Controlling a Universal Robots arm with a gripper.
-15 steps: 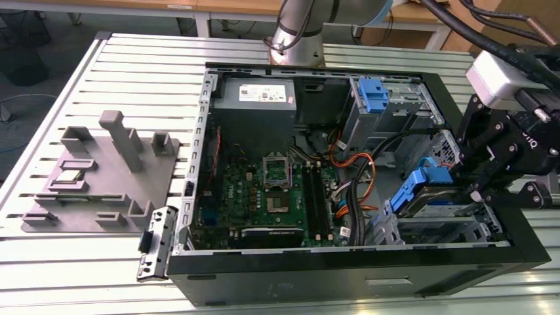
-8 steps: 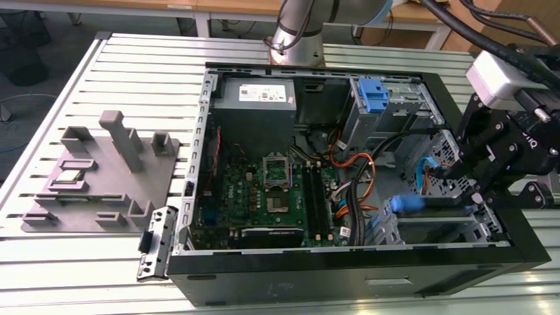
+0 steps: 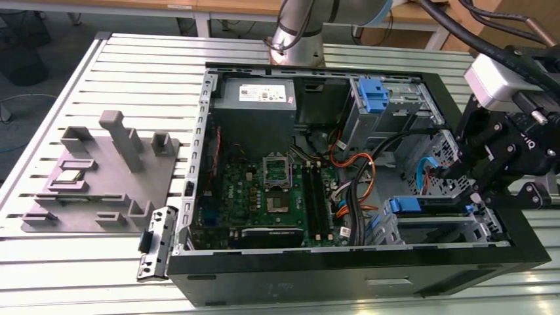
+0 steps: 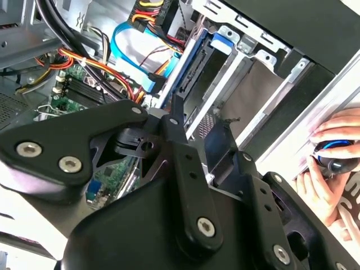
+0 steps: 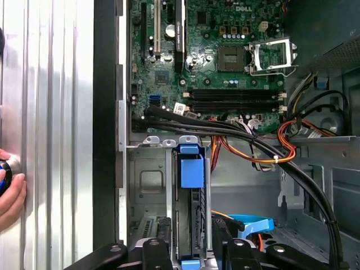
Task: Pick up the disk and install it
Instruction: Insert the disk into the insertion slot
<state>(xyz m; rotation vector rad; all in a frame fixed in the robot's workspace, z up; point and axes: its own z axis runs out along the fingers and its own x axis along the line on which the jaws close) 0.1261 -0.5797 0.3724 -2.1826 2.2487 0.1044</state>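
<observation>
The disk (image 3: 418, 205) stands on edge in the drive cage at the exterior view's right end of the open computer case (image 3: 350, 275). Blue rails run along its edges. In the first wrist view its blue end tab and dark edge (image 5: 191, 171) run down the bay between two metal walls. My gripper (image 3: 468, 177) hangs just above that cage. Its black fingers (image 5: 160, 253) stand on either side of the disk's end with a gap to each side, so the gripper (image 5: 191, 250) is open. In the second wrist view the gripper (image 4: 199, 140) hovers over the disk's blue rail (image 4: 194, 62).
Black, orange and blue cables (image 5: 264, 146) cross beside the cage. The motherboard (image 3: 271, 190), a grey box with a white sticker (image 3: 256, 95) and a tall blue latch (image 3: 372, 97) fill the case. A grey fixture plate (image 3: 96, 177) lies at the exterior view's left. A person's hand (image 4: 332, 152) rests outside the case.
</observation>
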